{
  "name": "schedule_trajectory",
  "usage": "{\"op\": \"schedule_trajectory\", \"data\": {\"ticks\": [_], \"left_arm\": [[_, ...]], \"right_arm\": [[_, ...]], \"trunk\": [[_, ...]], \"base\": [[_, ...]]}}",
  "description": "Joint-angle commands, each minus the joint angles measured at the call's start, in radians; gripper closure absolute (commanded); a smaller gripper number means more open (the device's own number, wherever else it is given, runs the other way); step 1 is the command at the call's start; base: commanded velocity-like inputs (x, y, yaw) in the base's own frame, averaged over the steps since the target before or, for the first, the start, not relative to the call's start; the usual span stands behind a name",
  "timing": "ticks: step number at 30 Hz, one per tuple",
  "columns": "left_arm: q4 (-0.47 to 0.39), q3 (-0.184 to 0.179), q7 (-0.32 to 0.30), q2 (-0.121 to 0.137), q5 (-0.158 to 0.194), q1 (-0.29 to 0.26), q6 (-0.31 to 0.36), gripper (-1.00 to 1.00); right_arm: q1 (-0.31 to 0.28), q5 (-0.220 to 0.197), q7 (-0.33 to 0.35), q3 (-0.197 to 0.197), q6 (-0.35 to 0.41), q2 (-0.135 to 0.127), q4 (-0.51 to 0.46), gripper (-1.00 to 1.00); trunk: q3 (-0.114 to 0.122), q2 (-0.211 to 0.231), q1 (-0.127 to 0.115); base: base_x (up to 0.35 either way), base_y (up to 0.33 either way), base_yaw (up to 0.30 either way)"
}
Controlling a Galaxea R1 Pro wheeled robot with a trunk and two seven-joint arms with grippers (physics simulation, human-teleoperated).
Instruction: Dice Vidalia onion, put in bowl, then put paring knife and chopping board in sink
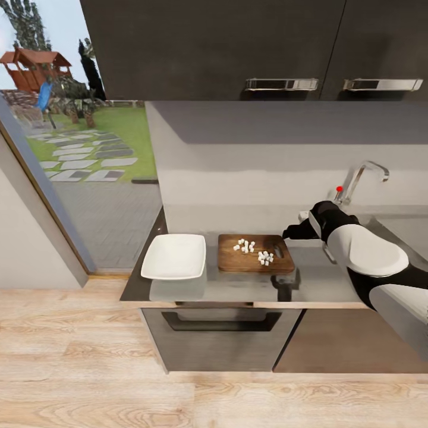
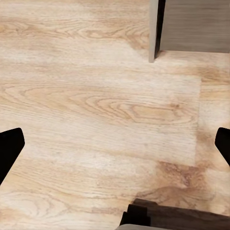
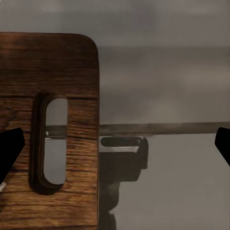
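The right gripper [image 3: 115, 143], fingers spread and empty, hovers over the handle-hole end of the chopping board [image 1: 255, 254], probably to grasp it. Diced onion [image 1: 254, 250] lies just beyond. The left gripper [image 2: 115, 143] hangs open above the floor [image 2: 96, 105], idle.

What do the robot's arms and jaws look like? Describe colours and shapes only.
In the head view the right arm is built of smooth rounded shells: glossy white segments joined by black sections, with a black wrist tapering to a dark right gripper. No cables or markings are visible. In both wrist views the jaws appear as plain matte black tips at the picture edges, set wide apart.
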Motion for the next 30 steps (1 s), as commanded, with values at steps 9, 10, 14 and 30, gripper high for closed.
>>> {"op": "schedule_trajectory", "data": {"ticks": [9, 10, 14, 30], "left_arm": [[0.0, -0.009, 0.006, 0.0, 0.004, -0.001, -0.002, -1.0], [0.0, -0.009, 0.006, 0.0, 0.004, -0.001, -0.002, -1.0], [0.001, -0.009, 0.006, 0.0, 0.004, -0.001, -0.002, -1.0], [0.001, -0.009, 0.006, 0.0, 0.004, -0.001, -0.002, -1.0]], "right_arm": [[0.0, 0.011, 0.008, -0.008, 0.001, -0.005, -0.004, -1.0], [0.0, 0.011, 0.008, -0.008, 0.001, -0.007, -0.004, -1.0], [0.001, 0.011, 0.008, -0.008, 0.0, -0.016, -0.007, -1.0], [0.008, 0.012, 0.008, -0.005, -0.001, -0.033, -0.003, -1.0]], "trunk": [[-0.001, -0.001, 0.0], [-0.001, -0.001, 0.0], [-0.001, -0.001, 0.0], [-0.001, -0.001, 0.0]], "base": [[0.0, 0.0, 0.0], [0.0, 0.0, 0.0], [0.0, 0.0, 0.0], [0.0, 0.0, 0.0]]}}
